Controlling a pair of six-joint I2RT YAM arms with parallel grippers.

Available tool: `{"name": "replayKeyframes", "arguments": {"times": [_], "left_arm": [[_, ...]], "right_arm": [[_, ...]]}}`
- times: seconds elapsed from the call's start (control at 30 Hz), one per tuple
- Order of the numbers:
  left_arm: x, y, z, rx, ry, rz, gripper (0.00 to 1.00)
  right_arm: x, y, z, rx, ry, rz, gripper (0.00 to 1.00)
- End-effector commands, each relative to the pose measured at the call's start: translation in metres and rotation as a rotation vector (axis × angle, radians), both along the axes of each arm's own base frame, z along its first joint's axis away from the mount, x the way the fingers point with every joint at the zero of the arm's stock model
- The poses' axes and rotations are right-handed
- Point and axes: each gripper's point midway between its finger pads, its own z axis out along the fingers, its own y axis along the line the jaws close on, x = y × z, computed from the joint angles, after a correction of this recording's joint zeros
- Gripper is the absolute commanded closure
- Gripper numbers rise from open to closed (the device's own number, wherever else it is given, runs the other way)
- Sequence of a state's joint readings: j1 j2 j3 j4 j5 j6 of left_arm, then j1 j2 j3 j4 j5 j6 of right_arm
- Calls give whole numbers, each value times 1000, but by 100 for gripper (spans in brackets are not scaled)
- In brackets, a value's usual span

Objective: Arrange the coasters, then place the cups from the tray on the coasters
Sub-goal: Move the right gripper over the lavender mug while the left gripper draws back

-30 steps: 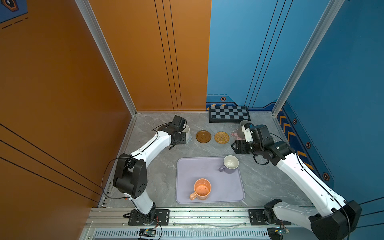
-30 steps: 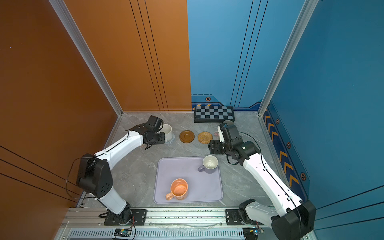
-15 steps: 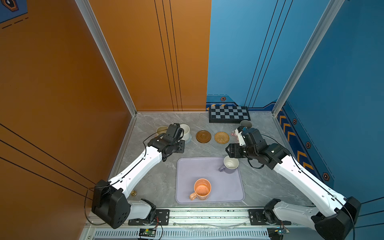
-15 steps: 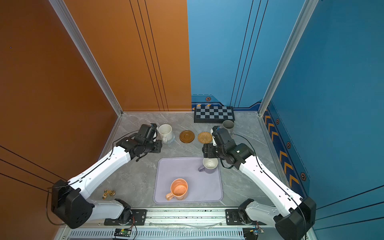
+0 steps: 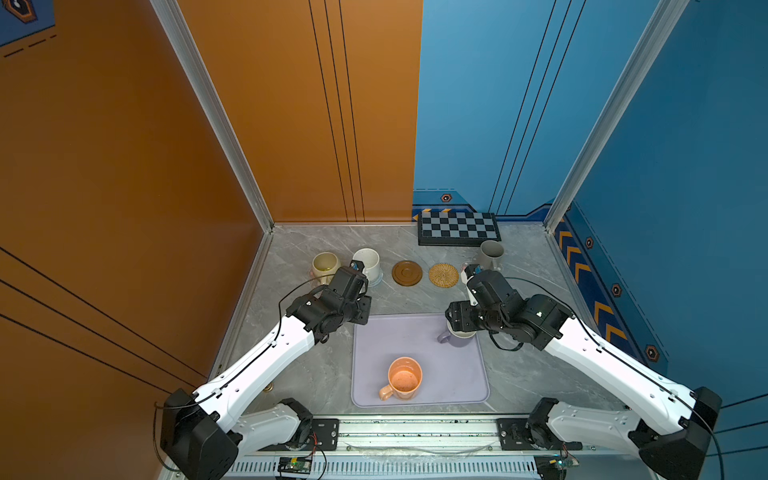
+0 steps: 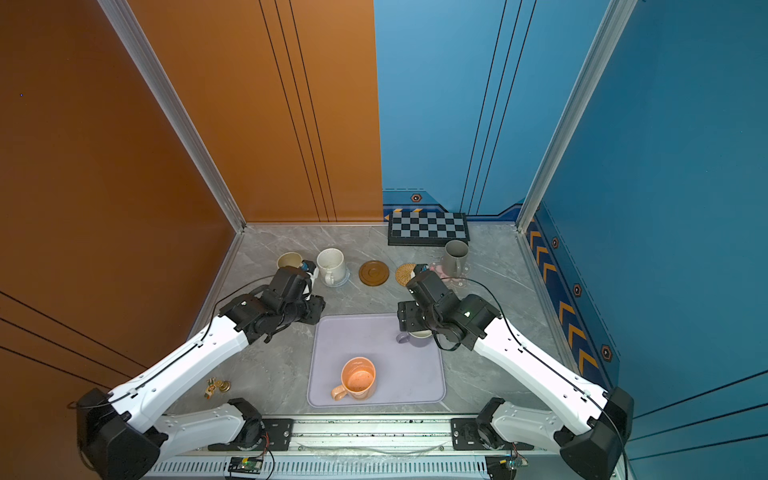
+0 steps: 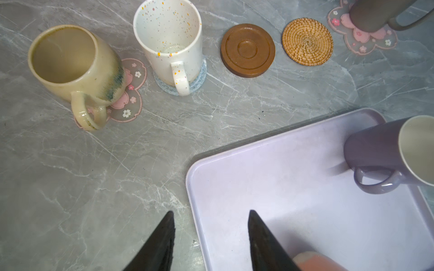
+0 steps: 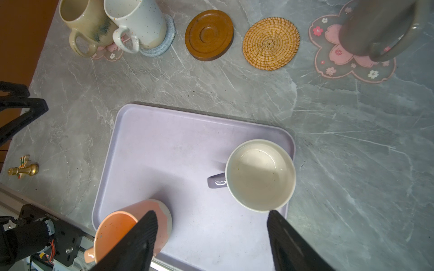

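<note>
Right wrist: right gripper (image 8: 210,212) spread above lavender cup (image 8: 260,176) on tray (image 8: 164,145), seemingly for pickup; left gripper (image 7: 211,211) spread, empty.

Beyond the pale lavender tray (image 5: 449,374) runs a row. At one end a beige mug (image 7: 70,61) stands on a pink flower coaster (image 7: 131,93), its handle toward the tray. Just beside it a speckled white mug (image 7: 169,42) stands on a blue-grey crocheted coaster (image 7: 199,79). Next come a brown wooden coaster (image 7: 247,50) and a woven rattan coaster (image 7: 307,41), both bare. At the other end a tall grey mug (image 7: 375,14) stands on a second pink flower coaster (image 7: 366,42). Upright on the tray are a lavender mug (image 8: 259,174), white inside, near a far corner, and an orange mug (image 5: 403,378) near the front edge
</note>
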State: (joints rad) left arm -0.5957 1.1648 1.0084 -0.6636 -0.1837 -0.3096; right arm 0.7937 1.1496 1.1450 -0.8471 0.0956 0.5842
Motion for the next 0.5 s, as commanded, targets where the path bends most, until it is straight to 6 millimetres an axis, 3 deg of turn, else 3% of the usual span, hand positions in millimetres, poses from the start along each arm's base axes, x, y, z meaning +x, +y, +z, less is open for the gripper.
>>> {"name": "replayKeyframes", "arguments": {"times": [0.0,0.27,0.47], "left_arm": [[-10,6,-3,59,2,-12,49],[-17,2,-6,92,-3,-29,49],[-19,4,-12,93,11,-14,49]], "right_arm": [[-11,-16,4,-29,2,-79,25],[-41,-16,-15,-24,52,-129,27],[-51,-16,-19,-25,45,-160,27]]}}
